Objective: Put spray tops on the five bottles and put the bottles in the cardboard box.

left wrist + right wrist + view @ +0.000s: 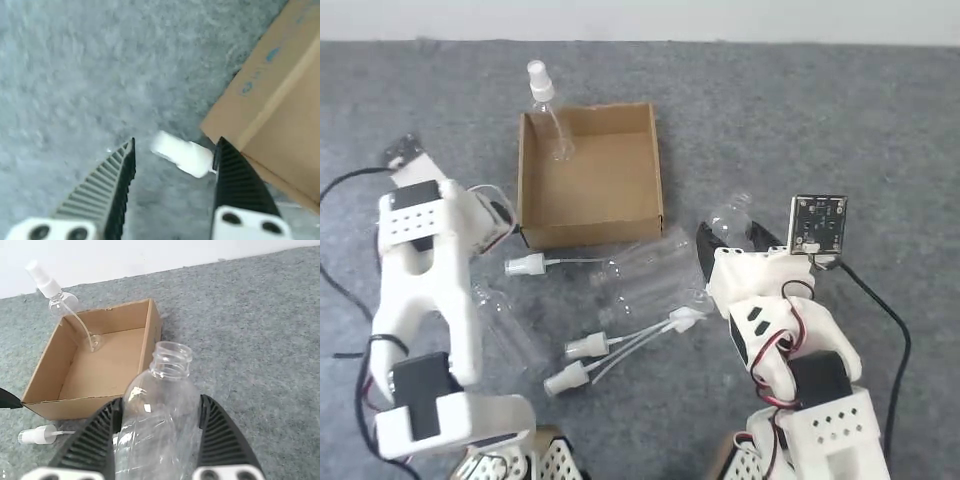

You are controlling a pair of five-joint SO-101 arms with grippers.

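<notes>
My right gripper [161,402] is shut on a clear uncapped bottle [160,415], held upright just right of the cardboard box [590,215]; the same bottle [732,215] shows in the high view. My left gripper [176,143] is open, low over the carpet at the box's front left corner [270,110]. A white spray top [182,155] lies between its fingertips. A bottle with a spray top [548,110] leans in the box's back left corner. Clear bottles [650,265] [510,325] lie on the carpet in front of the box.
Three more spray tops [585,347] [565,380] [685,320] with long tubes lie between the two arms. Grey carpet [820,120] covers the table, open to the right of the box. A white wall runs behind.
</notes>
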